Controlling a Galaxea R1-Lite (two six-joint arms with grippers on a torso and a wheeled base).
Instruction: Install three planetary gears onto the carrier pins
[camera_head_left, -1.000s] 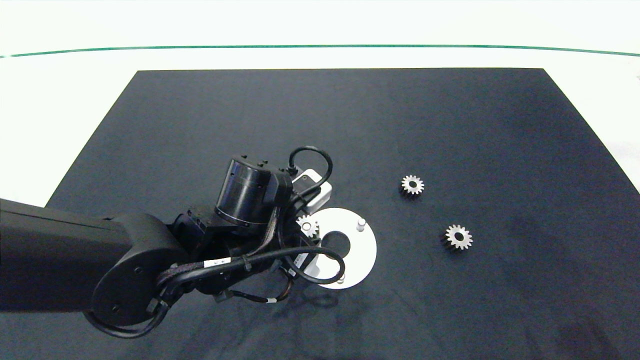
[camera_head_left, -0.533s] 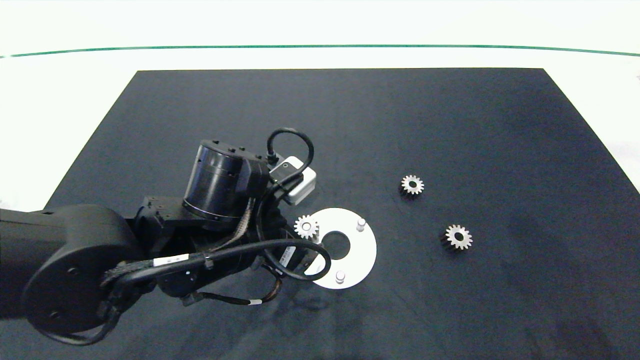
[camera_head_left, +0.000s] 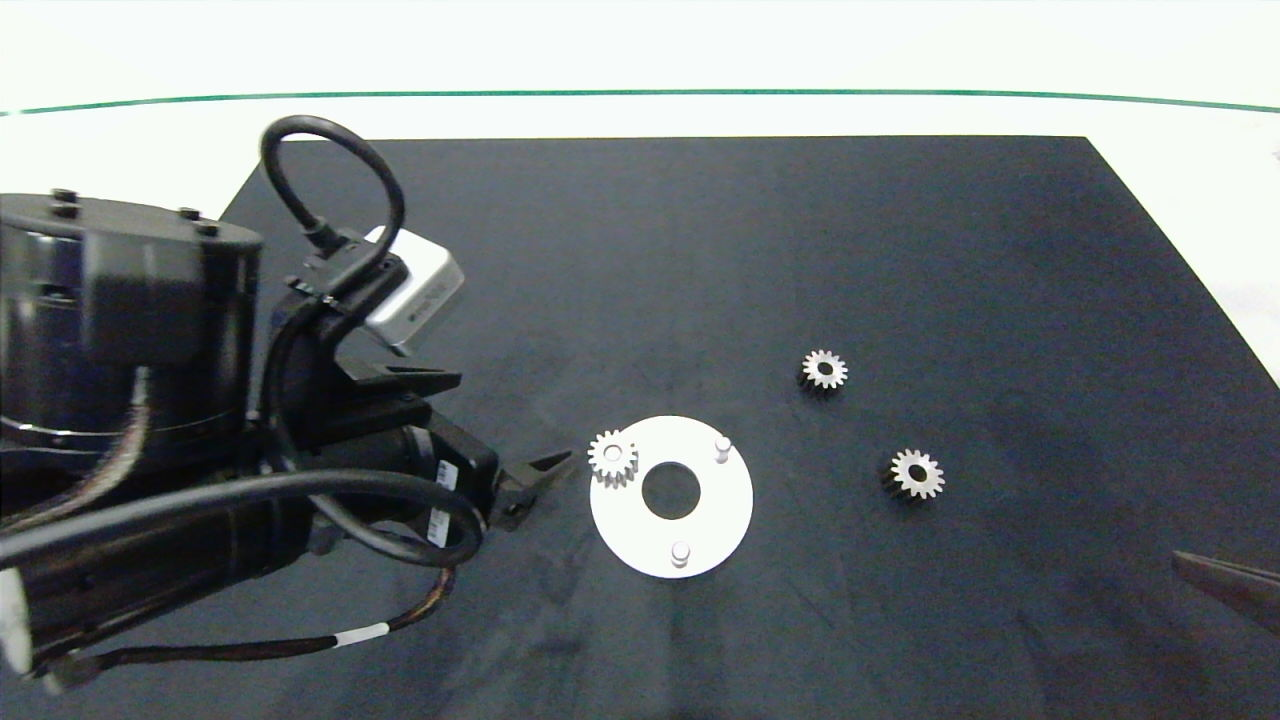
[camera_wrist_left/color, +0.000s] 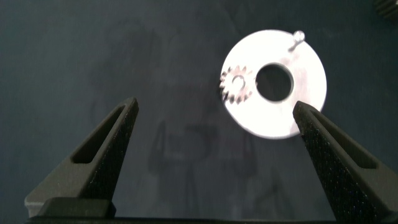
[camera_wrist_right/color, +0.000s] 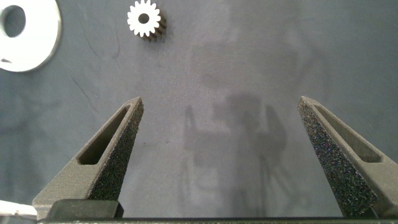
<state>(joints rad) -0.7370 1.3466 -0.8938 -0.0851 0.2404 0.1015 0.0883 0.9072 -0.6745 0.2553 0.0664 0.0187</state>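
Observation:
The white carrier disc (camera_head_left: 700, 520) lies mid-mat. One planetary gear (camera_head_left: 613, 458) sits on its left pin. The other two carrier pins (camera_head_left: 722, 447) (camera_head_left: 680, 552) stand bare. Two loose gears (camera_head_left: 825, 371) (camera_head_left: 916, 474) lie flat to the disc's right. My left gripper (camera_head_left: 540, 485) hangs open just left of the disc, holding nothing. The left wrist view shows the left gripper (camera_wrist_left/color: 214, 106) wide open above the mat, with the disc (camera_wrist_left/color: 273, 121) and the seated gear (camera_wrist_left/color: 236, 84) beyond it. My right gripper (camera_wrist_right/color: 221, 102) is open and empty over bare mat, with a loose gear (camera_wrist_right/color: 145, 20) and the disc's edge (camera_wrist_right/color: 37, 43) ahead.
A black mat (camera_head_left: 640, 250) covers the white table (camera_head_left: 120, 200). The bulky left arm (camera_head_left: 130, 400) fills the left side. Only a finger of the right gripper (camera_head_left: 1230, 585) shows at the lower right edge.
The left arm has pulled back to the left and away from the disc, leaving the gear on the left pin. A tip of the right gripper has come in at the lower right.

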